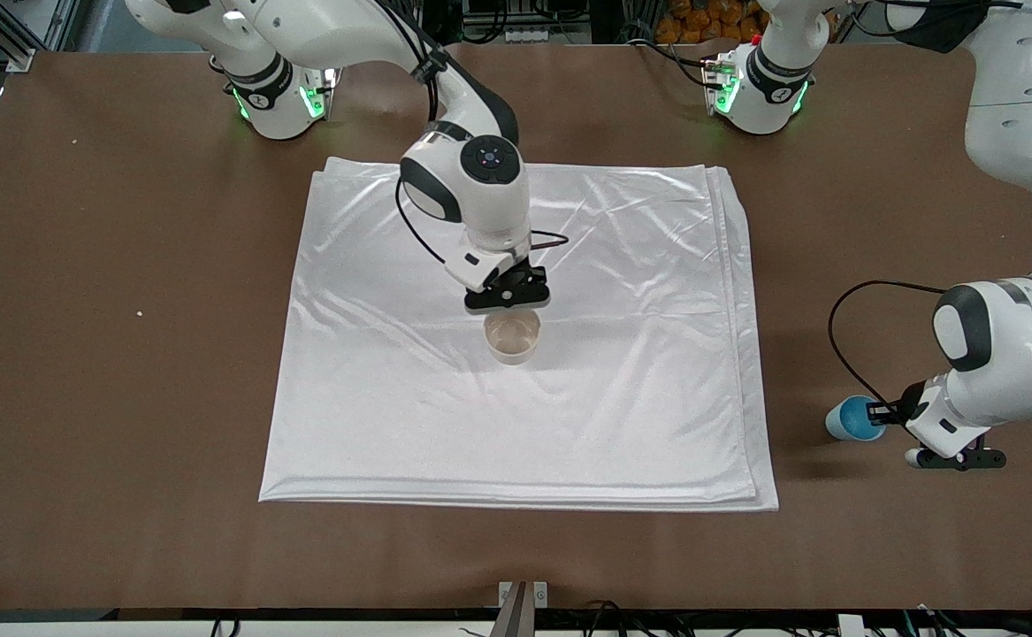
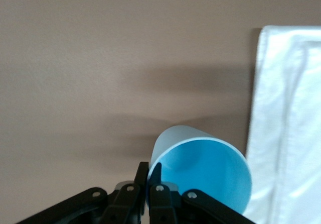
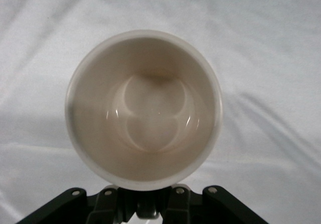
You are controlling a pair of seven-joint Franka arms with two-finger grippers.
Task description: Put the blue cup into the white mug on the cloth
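Observation:
The white mug (image 1: 512, 337) stands upright in the middle of the cloth (image 1: 374, 416), its cream inside showing in the right wrist view (image 3: 145, 108). My right gripper (image 1: 507, 296) is at the mug's rim and shut on its black handle (image 3: 149, 207). The blue cup (image 1: 854, 418) is off the cloth, low at the brown table toward the left arm's end. My left gripper (image 1: 880, 412) is shut on its rim, one finger inside and one outside (image 2: 149, 178). In the left wrist view the blue cup (image 2: 205, 171) is tilted, with the cloth's edge (image 2: 286, 123) beside it.
The brown table (image 1: 126, 398) surrounds the cloth on all sides. The arms' bases (image 1: 272, 102) stand along the table's edge farthest from the front camera. A small metal bracket (image 1: 522, 594) sits at the table's edge nearest that camera.

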